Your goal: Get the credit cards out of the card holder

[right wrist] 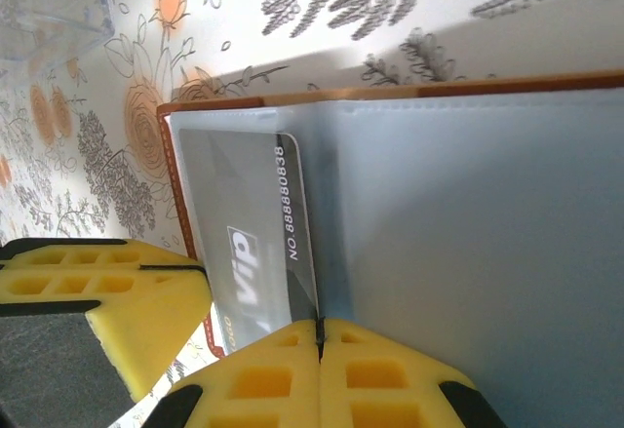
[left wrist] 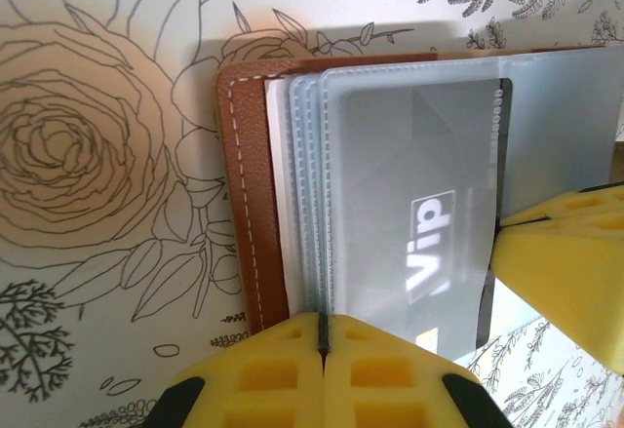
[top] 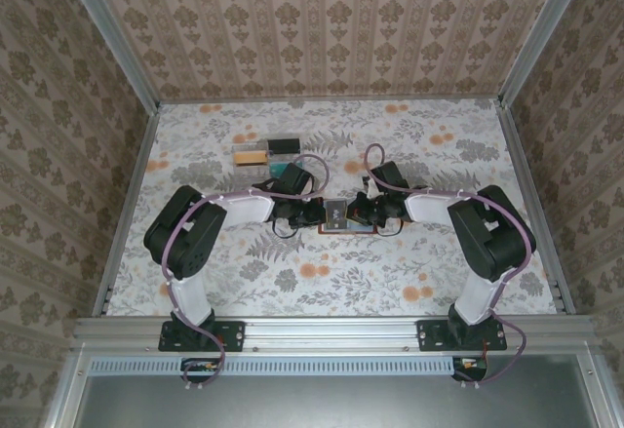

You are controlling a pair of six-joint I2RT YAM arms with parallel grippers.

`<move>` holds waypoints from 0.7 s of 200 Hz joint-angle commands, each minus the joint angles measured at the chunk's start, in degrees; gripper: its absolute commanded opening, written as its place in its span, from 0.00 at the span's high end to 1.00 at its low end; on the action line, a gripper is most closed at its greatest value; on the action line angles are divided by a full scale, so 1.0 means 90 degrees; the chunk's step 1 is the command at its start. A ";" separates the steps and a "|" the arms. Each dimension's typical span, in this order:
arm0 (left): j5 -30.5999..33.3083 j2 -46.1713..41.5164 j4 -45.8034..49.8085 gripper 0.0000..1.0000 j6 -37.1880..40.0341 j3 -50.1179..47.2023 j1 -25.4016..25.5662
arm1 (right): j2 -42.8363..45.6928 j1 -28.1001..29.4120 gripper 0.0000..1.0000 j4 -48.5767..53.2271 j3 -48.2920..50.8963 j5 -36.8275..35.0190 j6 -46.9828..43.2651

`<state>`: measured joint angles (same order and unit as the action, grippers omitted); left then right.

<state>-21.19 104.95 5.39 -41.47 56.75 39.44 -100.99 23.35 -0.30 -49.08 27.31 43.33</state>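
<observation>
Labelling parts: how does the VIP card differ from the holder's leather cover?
The VIP card is grey with white lettering; the leather cover is brown with pale stitching. The card is smaller and sits under a clear sleeve; the cover lies beneath. Both are flat.

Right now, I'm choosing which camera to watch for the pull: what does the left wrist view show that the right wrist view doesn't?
Left wrist alone: the stacked edges of the clear sleeves, with the left pincer shut on them. Right wrist alone: a clear view of the number printed on the card, and of the right pincer shut at that card's edge. Shared: the grey card, the brown wallet, both yellow pincers, the flowered table.
</observation>
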 commanded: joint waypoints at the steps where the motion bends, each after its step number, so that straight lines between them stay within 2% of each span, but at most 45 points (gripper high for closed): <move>1: 0.0250 0.0117 0.0562 1.00 -0.0168 0.0011 -0.0109 | 0.0243 -0.0172 1.00 -0.0015 0.0204 0.0068 -0.0061; 123: 0.0230 -0.0108 0.0642 1.00 -0.0109 0.0059 -0.0144 | 0.1104 -0.0613 1.00 0.0230 0.0666 0.0254 -0.0438; 140: 0.0170 -0.0282 0.0575 0.81 -0.0117 0.0102 -0.0144 | 0.1263 -0.0649 1.00 0.0192 0.0734 0.0294 -0.0459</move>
<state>-20.91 104.75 6.87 -42.19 56.82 38.79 -92.60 17.98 0.40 -43.59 28.01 40.82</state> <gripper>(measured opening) 0.102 0.064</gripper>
